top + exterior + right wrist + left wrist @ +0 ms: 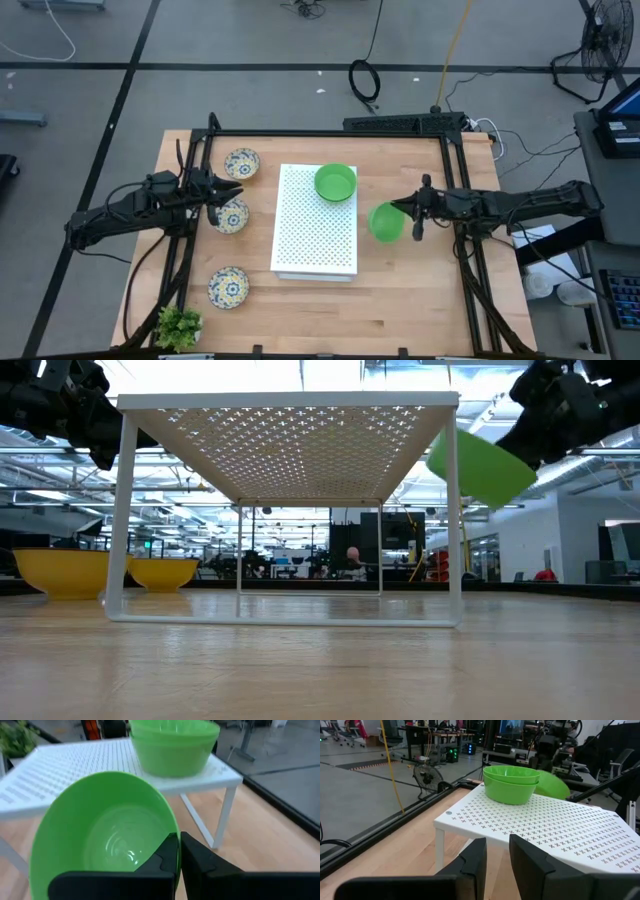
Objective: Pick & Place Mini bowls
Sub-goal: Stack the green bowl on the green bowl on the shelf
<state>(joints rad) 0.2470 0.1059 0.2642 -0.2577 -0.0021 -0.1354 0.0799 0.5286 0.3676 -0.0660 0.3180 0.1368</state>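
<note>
From above, we see the right tool (408,215) pinching a green bowl (385,222) just right of the board (315,235); two stacked bowls (335,182) sit on its far edge. Three patterned bowls (229,287) lie on the bench (400,300) at left. In the left wrist view, the left tool (497,862) is slightly open, empty. In the right wrist view, the fingers (167,857) clamp the rim.

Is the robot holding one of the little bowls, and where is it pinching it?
Yes. The right gripper pinches a green bowl by its rim, tilted in the air. The left gripper holds nothing.
</note>
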